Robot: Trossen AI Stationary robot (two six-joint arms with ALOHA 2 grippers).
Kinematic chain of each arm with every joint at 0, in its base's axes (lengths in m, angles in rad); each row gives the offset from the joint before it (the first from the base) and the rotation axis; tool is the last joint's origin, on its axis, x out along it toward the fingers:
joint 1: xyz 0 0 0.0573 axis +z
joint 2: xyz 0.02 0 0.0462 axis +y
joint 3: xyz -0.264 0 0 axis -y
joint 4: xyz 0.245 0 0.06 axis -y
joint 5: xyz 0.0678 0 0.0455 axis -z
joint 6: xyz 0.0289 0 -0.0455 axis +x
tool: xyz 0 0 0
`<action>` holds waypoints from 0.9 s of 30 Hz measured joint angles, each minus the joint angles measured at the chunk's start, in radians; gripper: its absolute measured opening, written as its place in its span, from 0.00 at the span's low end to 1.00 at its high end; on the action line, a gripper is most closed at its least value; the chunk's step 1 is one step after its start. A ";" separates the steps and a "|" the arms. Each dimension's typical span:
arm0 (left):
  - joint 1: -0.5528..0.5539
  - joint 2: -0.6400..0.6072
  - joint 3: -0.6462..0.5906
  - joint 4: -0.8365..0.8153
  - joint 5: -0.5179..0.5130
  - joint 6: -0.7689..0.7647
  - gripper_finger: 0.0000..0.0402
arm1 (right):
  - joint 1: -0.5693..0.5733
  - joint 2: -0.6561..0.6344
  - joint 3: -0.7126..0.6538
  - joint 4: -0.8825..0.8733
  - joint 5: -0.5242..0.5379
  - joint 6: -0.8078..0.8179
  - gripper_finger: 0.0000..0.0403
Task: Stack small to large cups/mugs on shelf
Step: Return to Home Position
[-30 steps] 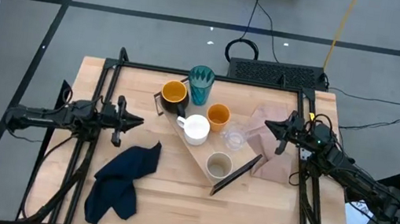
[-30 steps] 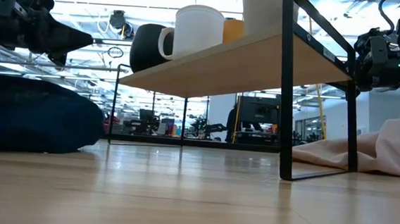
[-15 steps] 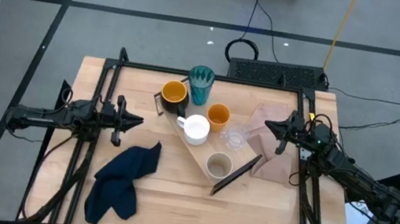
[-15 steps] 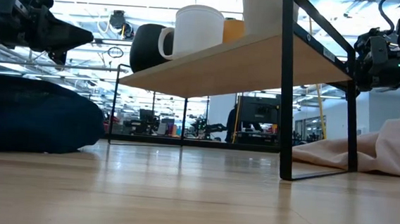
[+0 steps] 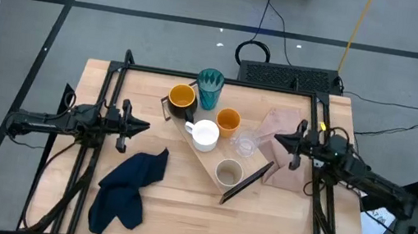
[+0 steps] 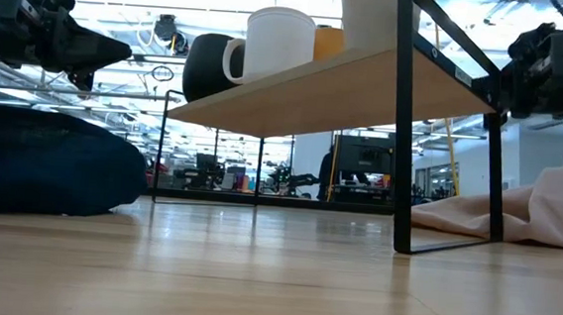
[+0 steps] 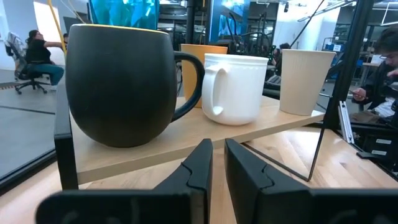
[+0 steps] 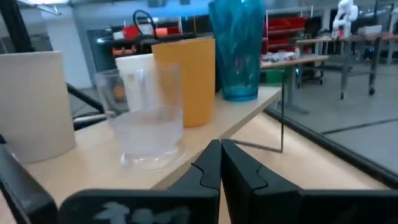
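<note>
At the left side of the table [image 5: 176,228], the left gripper [image 5: 144,127] is hovering well apart from the shelf and pointing toward it. Its fingers [image 7: 198,168] are sitting nearly together, with only a thin slit between them, and are gripping nothing. Nearer the table's front edge, a dark blue cloth [image 5: 127,189] is lying crumpled on the wood.

The shelf [image 5: 209,159] is standing diagonally across the middle of the table, and all six cups are standing upright on it. At its far-left end the yellow-orange mug [image 5: 182,96] — dark on the outside — is sitting just beside the teal tumbler [image 5: 210,89]. Next along the board, the white mug [image 5: 205,135] and the small orange cup [image 5: 228,121] are standing side by side. The small clear cup [image 5: 245,146] is standing after them, and the beige-grey cup [image 5: 228,172] is occupying the near-right end, by the dark end support [image 5: 247,182].

Right of the shelf, a pinkish cloth [image 5: 287,177] is lying rumpled against the shelf's end — whether it is merely touching or tucking underneath, I cannot tell. The right gripper [image 8: 221,146] is hanging over that cloth, near the shelf's right side and facing the clear cup. Its fingers [image 8: 249,175] are pressing tip to tip, pinched closed and empty.
</note>
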 joint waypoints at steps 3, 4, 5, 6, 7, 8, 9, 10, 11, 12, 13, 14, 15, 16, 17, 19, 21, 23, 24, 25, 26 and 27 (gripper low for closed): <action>0.000 0.000 0.000 -0.001 -0.002 0.000 0.10 | 0.087 0.000 -0.019 -0.002 0.042 0.001 0.00; 0.000 0.000 0.000 0.000 -0.004 0.000 0.10 | 0.118 0.000 -0.031 -0.002 0.044 0.000 0.00; 0.000 0.000 0.000 0.000 -0.005 0.000 0.10 | 0.151 0.001 -0.041 0.003 0.054 0.001 0.00; 0.000 0.002 0.000 -0.001 -0.005 0.000 0.10 | 0.183 0.001 -0.040 0.001 0.082 -0.002 0.00; 0.000 0.004 0.000 -0.001 -0.005 0.000 0.10 | 0.213 0.001 -0.040 -0.001 0.112 -0.003 0.00; 0.000 0.004 0.000 -0.001 -0.005 0.000 0.10 | 0.244 0.001 -0.040 -0.007 0.148 -0.006 0.00; 0.000 0.004 0.000 0.002 -0.005 0.000 0.10 | 0.273 0.000 -0.040 -0.013 0.181 -0.008 0.00; 0.000 0.004 0.000 0.003 -0.005 0.000 0.10 | 0.301 0.000 -0.040 -0.016 0.215 -0.011 0.00; 0.000 0.004 0.000 -0.002 -0.005 0.000 0.10 | 0.324 0.000 -0.040 -0.016 0.228 -0.011 0.00; 0.000 0.004 0.000 -0.002 -0.005 0.000 0.10 | 0.345 0.000 -0.040 -0.016 0.237 -0.011 0.00; 0.000 0.005 0.000 0.003 -0.005 0.000 0.10 | 0.363 0.000 -0.040 -0.017 0.240 -0.011 0.00; 0.000 0.004 0.001 0.006 -0.005 0.000 0.10 | 0.377 0.000 -0.040 -0.017 0.241 -0.010 0.00; 0.000 0.004 0.001 0.003 -0.005 0.000 0.10 | 0.390 0.000 -0.040 -0.016 0.242 -0.004 0.00; 0.000 0.005 0.001 0.000 -0.005 0.000 0.10 | 0.404 0.000 -0.040 -0.017 0.242 0.001 0.00; 0.000 0.005 0.001 0.000 -0.005 0.000 0.10 | 0.417 0.000 -0.040 -0.017 0.242 0.000 0.00; 0.000 0.005 0.001 0.000 -0.005 0.000 0.10 | 0.439 0.000 -0.040 -0.017 0.245 -0.008 0.00; 0.000 0.005 0.001 0.000 -0.005 0.000 0.10 | 0.459 0.000 -0.040 -0.017 0.252 -0.007 0.00; 0.000 0.005 0.001 0.000 -0.005 0.000 0.10 | 0.471 0.000 -0.040 -0.016 0.260 -0.002 0.00; 0.000 0.005 0.001 0.000 -0.005 0.000 0.10 | 0.474 0.000 -0.040 -0.014 0.269 -0.002 0.00; 0.000 0.005 0.001 0.000 -0.005 0.000 0.10 | 0.476 0.000 -0.040 -0.013 0.274 -0.002 0.00; 0.000 0.005 0.001 0.000 -0.005 0.000 0.10 | 0.477 0.000 -0.040 -0.013 0.275 -0.002 0.00; 0.000 0.005 0.001 0.000 -0.005 0.000 0.10 | 0.478 0.000 -0.040 -0.013 0.275 -0.002 0.00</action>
